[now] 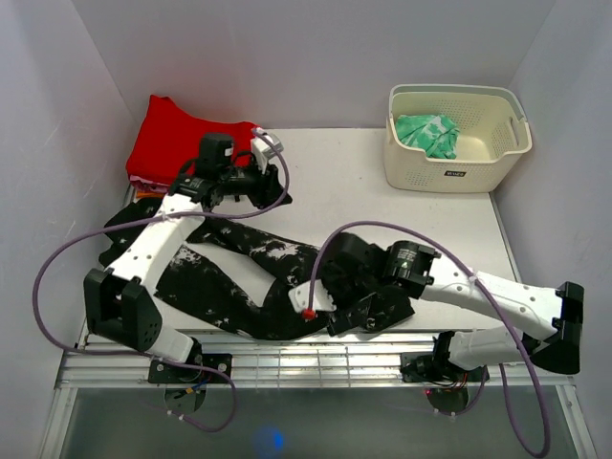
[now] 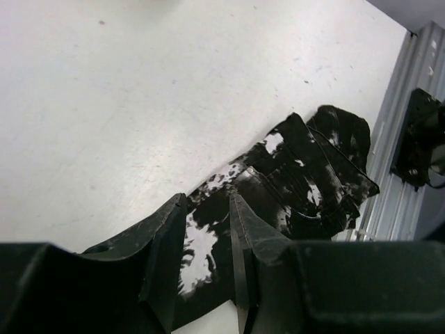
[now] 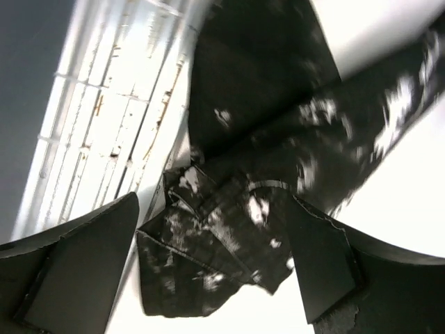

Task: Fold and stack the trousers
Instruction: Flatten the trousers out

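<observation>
Hovers right fingers (image 3: 320, 257) wide open, empty, above bunched trousers (image 1: 239, 287), likely for flattening; holds left fingers (image 2: 163, 243) half-parted, gripping nothing.

the trousers (image 1: 239, 282) are thin, soft black cloth, matt, with white splatter. the table (image 1: 354, 182) is smooth matt white, faintly scuffed. at two o'clock a cream plastic basket (image 1: 449, 177) holds green patterned cloth (image 1: 428, 134). at eleven o'clock lies a matt red garment (image 1: 172, 143). the left gripper (image 2: 207, 198) has scuffed matt black plastic fingers (image 2: 163, 243). at six o'clock run pale metal rails (image 1: 316, 368).
</observation>
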Tool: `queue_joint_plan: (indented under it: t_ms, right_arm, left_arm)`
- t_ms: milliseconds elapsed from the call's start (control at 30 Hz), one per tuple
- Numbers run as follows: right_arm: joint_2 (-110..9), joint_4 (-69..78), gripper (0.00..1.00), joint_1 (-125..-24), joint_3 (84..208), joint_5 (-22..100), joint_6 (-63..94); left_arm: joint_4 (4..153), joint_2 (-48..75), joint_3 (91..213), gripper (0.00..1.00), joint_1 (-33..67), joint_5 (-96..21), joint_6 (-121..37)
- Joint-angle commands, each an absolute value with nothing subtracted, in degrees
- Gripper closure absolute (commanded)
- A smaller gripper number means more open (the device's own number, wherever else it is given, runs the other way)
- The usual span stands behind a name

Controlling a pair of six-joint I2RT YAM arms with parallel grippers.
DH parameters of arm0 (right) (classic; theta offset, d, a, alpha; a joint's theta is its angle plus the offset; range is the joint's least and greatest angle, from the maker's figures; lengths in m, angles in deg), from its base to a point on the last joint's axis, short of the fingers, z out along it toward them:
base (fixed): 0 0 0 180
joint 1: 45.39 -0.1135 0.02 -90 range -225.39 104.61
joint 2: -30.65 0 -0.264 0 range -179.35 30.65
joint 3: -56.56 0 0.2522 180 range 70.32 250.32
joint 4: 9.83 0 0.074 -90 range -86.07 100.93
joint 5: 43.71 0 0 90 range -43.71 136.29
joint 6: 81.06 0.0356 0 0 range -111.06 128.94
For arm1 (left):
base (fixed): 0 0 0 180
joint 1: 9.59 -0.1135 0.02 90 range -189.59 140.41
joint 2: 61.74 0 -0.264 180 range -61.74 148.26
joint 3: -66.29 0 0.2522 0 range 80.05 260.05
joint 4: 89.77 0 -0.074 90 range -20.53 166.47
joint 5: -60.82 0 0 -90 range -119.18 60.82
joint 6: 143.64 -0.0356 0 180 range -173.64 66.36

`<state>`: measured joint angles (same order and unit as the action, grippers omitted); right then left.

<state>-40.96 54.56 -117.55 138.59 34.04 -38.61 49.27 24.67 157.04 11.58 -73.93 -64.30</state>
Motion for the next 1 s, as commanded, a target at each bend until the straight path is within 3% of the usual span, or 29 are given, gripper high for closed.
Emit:
queue_joint_plan:
  t_ms: [0, 233, 400, 867, 967]
  right_arm:
    - [-37.65, 53.95, 0.09, -107.83, 138.00, 28.63, -31.06]
    - [-39.04, 52.18, 0.06, -71.13, 134.74, 13.10, -18.67]
    - [-48.87, 52.09, 0.04, -55.62, 132.72, 3.96, -11.64]
    - [-58.99, 36.55, 0.05, -54.36, 123.76, 2.61, 5.33]
    - [-61.80, 35.83, 0.01, -54.45, 123.58, 0.59, 5.87]
  left_arm:
    - [49.75, 19.21, 153.28, 0.58, 8.26, -70.14, -61.82]
    - [50.37, 12.35, 146.95, 0.57, 1.40, -68.30, -57.77]
    - [45.19, 11.47, 144.83, 0.54, -1.50, -67.07, -58.55]
    - [42.90, 8.39, 143.33, 0.54, -2.29, -67.85, -61.81]
    - [42.55, 8.13, 142.81, 0.56, -2.21, -68.46, -62.86]
